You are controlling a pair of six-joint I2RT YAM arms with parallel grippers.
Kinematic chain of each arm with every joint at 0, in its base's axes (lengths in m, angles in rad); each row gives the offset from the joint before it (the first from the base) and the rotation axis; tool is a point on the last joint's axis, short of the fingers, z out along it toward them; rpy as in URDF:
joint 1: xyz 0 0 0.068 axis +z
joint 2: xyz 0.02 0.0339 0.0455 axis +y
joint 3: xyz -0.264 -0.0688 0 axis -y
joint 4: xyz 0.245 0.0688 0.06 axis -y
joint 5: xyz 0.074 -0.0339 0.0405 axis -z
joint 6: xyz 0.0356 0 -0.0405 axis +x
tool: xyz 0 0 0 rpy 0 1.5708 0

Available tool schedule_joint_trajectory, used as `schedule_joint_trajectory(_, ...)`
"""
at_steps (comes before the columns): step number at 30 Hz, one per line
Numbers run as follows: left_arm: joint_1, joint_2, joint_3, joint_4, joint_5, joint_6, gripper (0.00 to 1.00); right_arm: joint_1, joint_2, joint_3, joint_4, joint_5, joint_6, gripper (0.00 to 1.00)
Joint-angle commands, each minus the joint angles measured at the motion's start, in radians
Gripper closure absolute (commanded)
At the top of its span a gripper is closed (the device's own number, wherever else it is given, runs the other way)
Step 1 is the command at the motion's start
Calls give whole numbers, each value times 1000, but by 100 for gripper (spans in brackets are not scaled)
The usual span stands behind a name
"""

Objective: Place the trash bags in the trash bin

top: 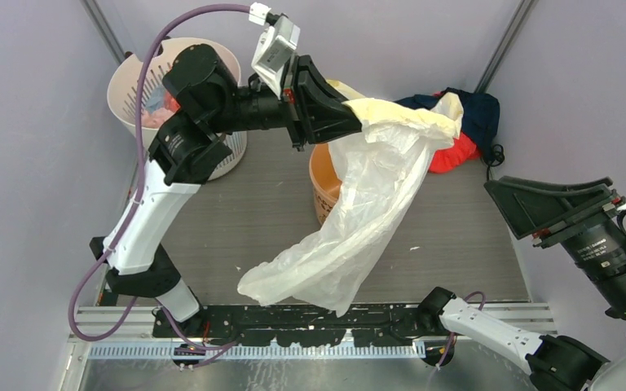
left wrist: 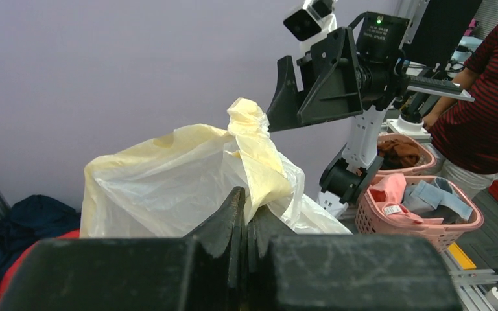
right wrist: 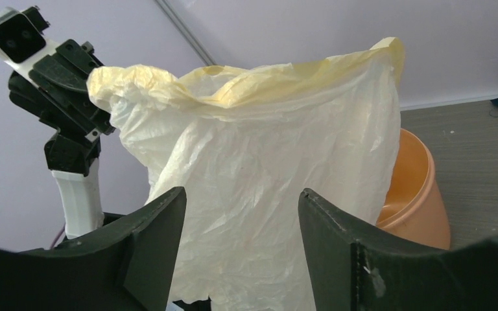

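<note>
Count: 1 thin translucent pale-yellow plastic film bag (top: 367,195), 1 round tapered orange plastic bucket (top: 326,186), 1 white slotted basket (top: 134,81) back left with coloured bundles inside, 1 heap of red and navy cloth (top: 469,122) back right.

The left gripper (top: 357,114) has its fingers pinched tight on the bag's bunched yellow top and holds it up above the bucket. The sheet hangs across the bucket's mouth and front, and its tail reaches toward the near edge of the grey table (top: 261,204). Can't tell if it touches. The bag is not inside the bucket.

The right gripper (top: 497,189) has its fingers spread wide, gripping nothing, well apart from the bag on the right.

Top view: the bag covers most of the bucket. Right wrist view shows more of it: the rim and inner wall beside the sheet. Left wrist view alone shows the pinch close up, plus pink slotted baskets of cloth (left wrist: 421,214) and a person in a red striped shirt (left wrist: 486,97) beyond the right arm.
</note>
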Motion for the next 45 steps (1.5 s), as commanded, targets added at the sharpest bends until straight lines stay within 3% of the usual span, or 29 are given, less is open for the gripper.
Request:
schedule_joint_trajectory(1, 14, -20, 53, 108, -15, -43, 96, 6, -8, -13, 14, 9, -6, 27)
schedule_joint_trajectory(6, 25, -33, 34, 165, -50, -64, 97, 6, -24, -20, 5, -5, -9, 9)
schedule_joint_trajectory(9, 34, -39, 35, 175, -68, -64, 97, 7, -29, -33, -8, -12, -14, 4)
schedule_joint_trajectory(16, 39, -46, 35, 310, -165, -83, 97, 7, -15, -102, -25, -129, -5, 3)
schedule_joint_trajectory(24, 47, -6, 103, 401, -267, -86, 97, 6, -23, -287, -5, -389, 1, 5)
schedule_joint_trajectory(30, 56, 12, 110, 479, -305, -107, 97, 6, -70, -375, 25, -411, -18, 3)
schedule_joint_trajectory(42, 62, 40, 126, 538, -315, -157, 97, 6, -101, -545, 189, -630, -55, 0)
schedule_joint_trajectory(45, 64, 40, 111, 566, -316, -175, 97, 7, -86, -545, 174, -608, -70, 0)
